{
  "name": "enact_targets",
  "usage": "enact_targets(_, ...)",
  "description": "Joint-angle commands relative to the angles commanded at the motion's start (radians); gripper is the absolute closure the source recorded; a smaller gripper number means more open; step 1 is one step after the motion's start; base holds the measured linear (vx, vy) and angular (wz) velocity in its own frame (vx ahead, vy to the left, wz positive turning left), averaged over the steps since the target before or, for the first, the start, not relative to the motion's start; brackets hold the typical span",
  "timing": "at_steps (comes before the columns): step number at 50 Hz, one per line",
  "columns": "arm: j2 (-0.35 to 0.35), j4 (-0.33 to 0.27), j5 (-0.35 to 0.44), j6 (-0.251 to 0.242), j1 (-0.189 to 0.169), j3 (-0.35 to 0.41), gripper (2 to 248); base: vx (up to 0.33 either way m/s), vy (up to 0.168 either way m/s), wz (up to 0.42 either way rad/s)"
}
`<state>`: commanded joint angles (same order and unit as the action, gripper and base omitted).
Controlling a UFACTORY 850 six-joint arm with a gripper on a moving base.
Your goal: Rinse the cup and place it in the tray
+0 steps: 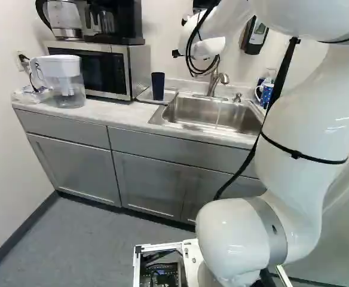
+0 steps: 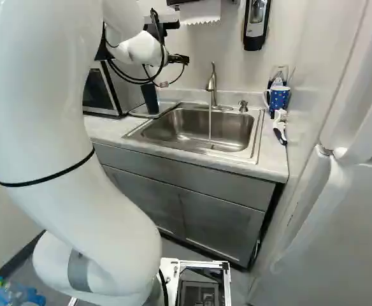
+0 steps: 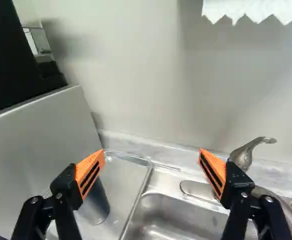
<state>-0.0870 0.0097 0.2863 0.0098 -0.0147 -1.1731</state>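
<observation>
The place is a small kitchen: a sink with a faucet set into the counter, grey cabinets below, and a microwave with a kettle on top (a water pitcher stands near it).

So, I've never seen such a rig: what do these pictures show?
The machine is one white robot arm. Two pictures come from cameras behind it, left and right; the third looks along its gripper from the wrist. On the counter, a dark cup stands in a tray beside the sink, where a thin stream falls from the faucet. A microwave and pitcher stand at the left of the left base view. The gripper is open and holds nothing.
</observation>
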Motion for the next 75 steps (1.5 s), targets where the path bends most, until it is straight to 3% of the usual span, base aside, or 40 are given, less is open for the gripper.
enact_targets(39,-0.01,0.0,-0.031,0.0,-0.105,-0.062,3,0.0,0.0,0.0)
enact_targets(75,-0.136,0.0,-0.031,0.0,-0.162,-0.198,3,0.0,0.0,0.0)
